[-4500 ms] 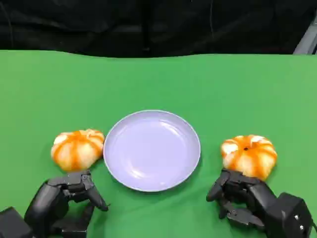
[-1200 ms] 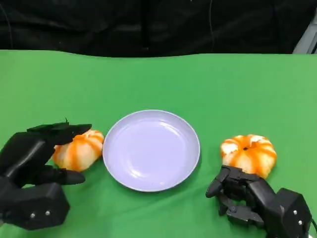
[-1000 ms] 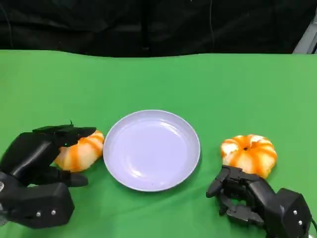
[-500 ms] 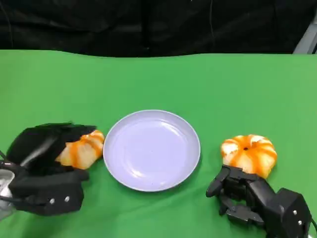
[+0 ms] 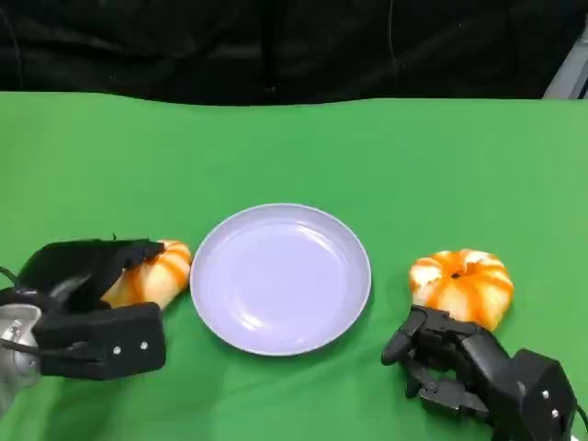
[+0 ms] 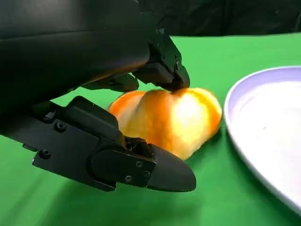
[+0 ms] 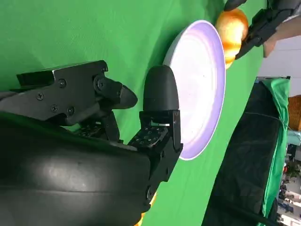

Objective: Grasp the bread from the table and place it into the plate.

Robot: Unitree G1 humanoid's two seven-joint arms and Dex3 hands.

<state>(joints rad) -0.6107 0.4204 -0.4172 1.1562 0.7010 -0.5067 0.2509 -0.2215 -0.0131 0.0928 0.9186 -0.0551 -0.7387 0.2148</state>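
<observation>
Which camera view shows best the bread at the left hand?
The left wrist view: the bread is large there, between the left hand's fingers. In the head view the hand covers part of it; the right wrist view shows it small beyond the plate.

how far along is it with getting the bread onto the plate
Early. Nothing is placed: the plate has no bread on it. In hand: nothing yet; the left hand is open around the left bread, fingers over its top and beneath it in the left wrist view, and it sits beside the plate on the table. Left: grip, lift and set it in. The right bread lies untouched beyond the right hand.
</observation>
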